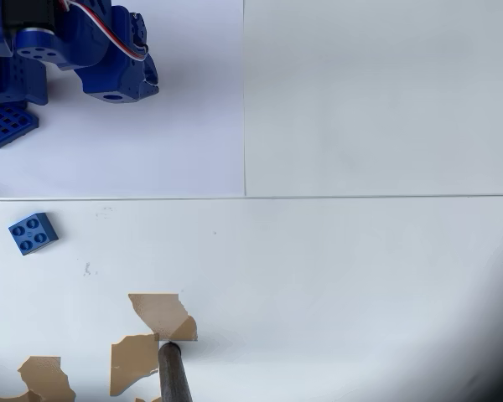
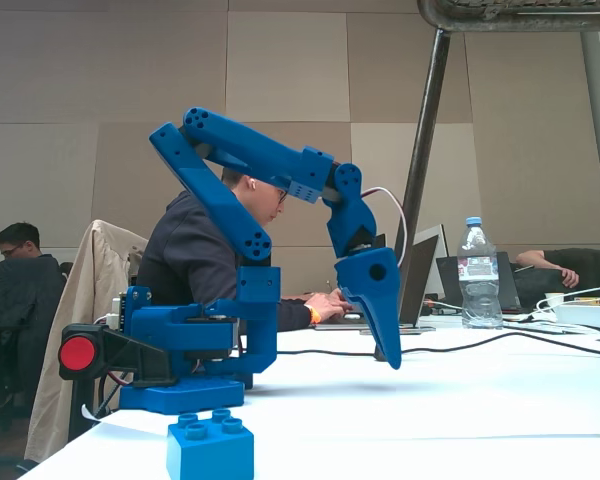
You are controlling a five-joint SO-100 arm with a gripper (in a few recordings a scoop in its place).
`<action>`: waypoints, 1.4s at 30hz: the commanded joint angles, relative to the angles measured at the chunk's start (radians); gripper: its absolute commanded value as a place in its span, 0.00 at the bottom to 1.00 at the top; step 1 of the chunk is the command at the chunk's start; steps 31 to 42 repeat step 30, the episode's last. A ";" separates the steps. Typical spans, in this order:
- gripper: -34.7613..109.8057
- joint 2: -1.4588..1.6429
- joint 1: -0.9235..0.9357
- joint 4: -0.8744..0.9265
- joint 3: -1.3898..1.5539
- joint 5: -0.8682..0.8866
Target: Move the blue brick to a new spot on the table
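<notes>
reaching comes first: the gripper (image 2: 378,335) hangs above the table (image 1: 360,276); i cannot tell its jaw gap; swing toward six o'clock overhead, centring over the blue brick (image 1: 33,233).

one blue brick (image 1: 33,233), one arm (image 2: 250,190), one bottle (image 2: 477,272)

Blue brick (image 1: 33,233) studs-up on white table (image 1: 335,276)

I see open table (image 1: 360,276) all around the blue brick (image 1: 33,233); nothing touches it. A dark pole (image 1: 173,373) stands well right and below it in the overhead view. My end effector (image 2: 378,335) hangs above the table, clear of the brick.
</notes>
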 commanded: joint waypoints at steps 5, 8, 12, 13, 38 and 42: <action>0.24 0.210 -0.078 -0.161 0.233 0.040; 0.24 0.304 -0.017 -0.201 0.334 0.008; 0.24 0.534 -0.028 -0.127 0.426 0.017; 0.24 0.630 -0.029 -0.091 0.462 0.012; 0.24 0.948 0.172 0.282 0.502 -0.023; 0.24 0.948 0.172 0.282 0.502 -0.023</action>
